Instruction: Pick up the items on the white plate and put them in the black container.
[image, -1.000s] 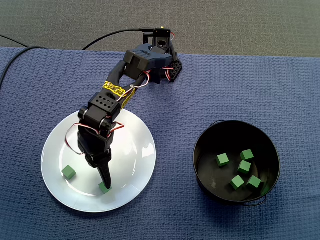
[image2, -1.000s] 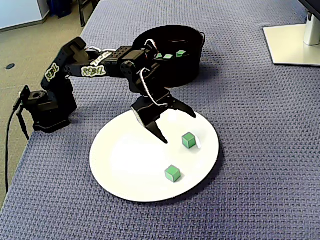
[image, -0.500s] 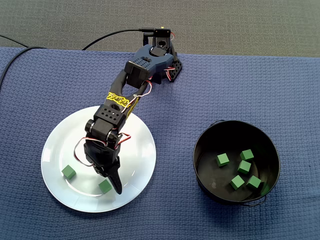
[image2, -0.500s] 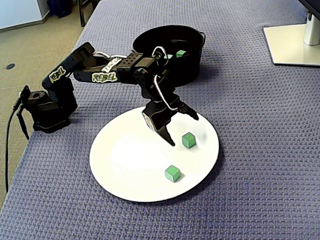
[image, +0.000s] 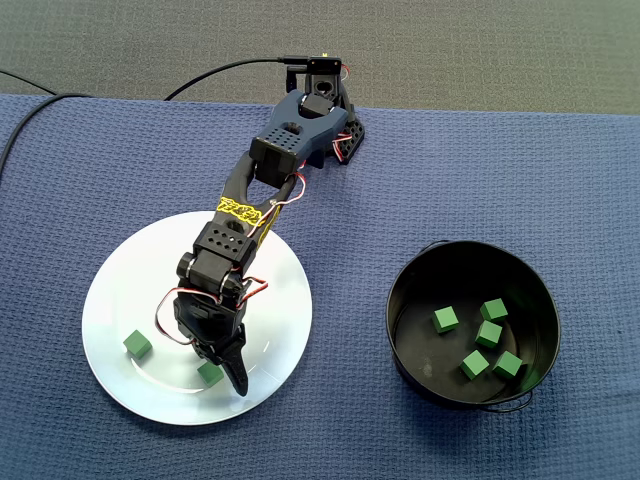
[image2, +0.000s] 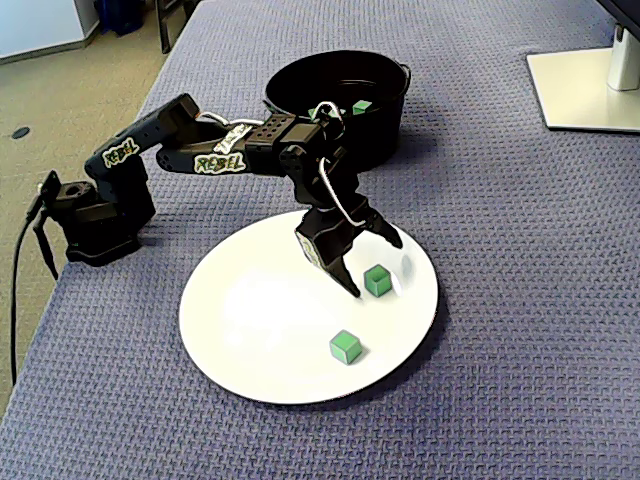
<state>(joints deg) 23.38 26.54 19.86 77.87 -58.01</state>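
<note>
Gripper (image2: 376, 268) open, empty, low over plate (image2: 260, 320), cube (image2: 377, 282) between jaws; other cube (image2: 345, 347) apart. Grasp step. Probably needed next: close squarely, lift, carry to container (image2: 385, 132).

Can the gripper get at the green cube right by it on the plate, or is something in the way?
Probably yes. The gripper is open, the near cube seems to sit between its fingers, and the other cube lies well apart on the white plate. Nothing visible blocks it.
</note>
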